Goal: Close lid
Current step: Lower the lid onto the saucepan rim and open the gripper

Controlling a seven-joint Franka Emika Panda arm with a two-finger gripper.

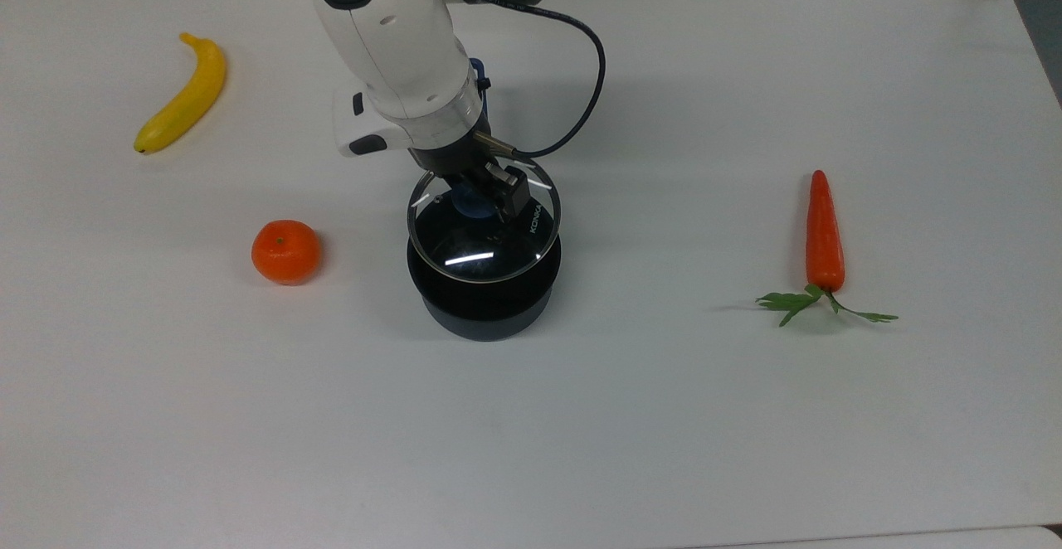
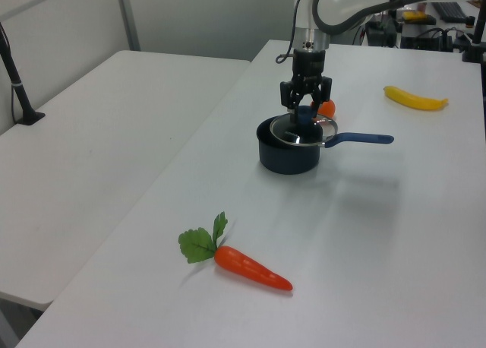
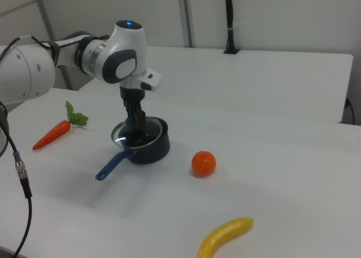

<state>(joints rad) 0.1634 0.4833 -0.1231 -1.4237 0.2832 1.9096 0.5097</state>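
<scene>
Jaws clamped on the blue knob of the lid (image 1: 484, 230); gripper (image 1: 479, 197) points straight down over the saucepan (image 1: 485, 300).

Top view: white forearm comes in from 12 o'clock and leans toward 6, wrist and black hand ending above the pan's far rim. Lid is held roughly level over the pan mouth, offset slightly toward 12 o'clock, so its near edge sits inside the pan's near rim. "KONKA" lettering reads at the lid's 3 o'clock edge. Black cable (image 1: 581, 76) loops off the wrist toward 2 o'clock. The arm covers most of the pan's handle. On the white table (image 1: 664, 416): banana (image 1: 182, 97) at 10 o'clock from the pan, well apart; orange (image 1: 285, 251) at 9 o'clock, near; carrot (image 1: 825, 238) with green leaves at 3 o'clock, well apart.

Left view: gripper (image 2: 305, 112) hangs vertical, both fingers (image 2: 289, 99) straddling the knob. The lid (image 2: 304, 132) tilts a little and sits at rim height of the saucepan (image 2: 287, 156); whether it touches the rim, cannot tell. The blue handle (image 2: 364, 139) shows in full here, pointing to 3 o'clock. The orange (image 2: 327, 109) peeks out behind the gripper; banana (image 2: 414, 99) at 2 o'clock; carrot (image 2: 247, 267) at 7 o'clock.

Right view: the arm's elbow and shoulder links show, reaching in from 9 o'clock, last link dropping vertically to the gripper (image 3: 137, 123). The lid (image 3: 127, 135) glints at the pan mouth. The handle (image 3: 111, 166) points to 7 o'clock. Orange (image 3: 203, 163) at 4 o'clock from the saucepan (image 3: 151, 148), banana (image 3: 224, 236) farther at 5, carrot (image 3: 52, 133) at 9.
</scene>
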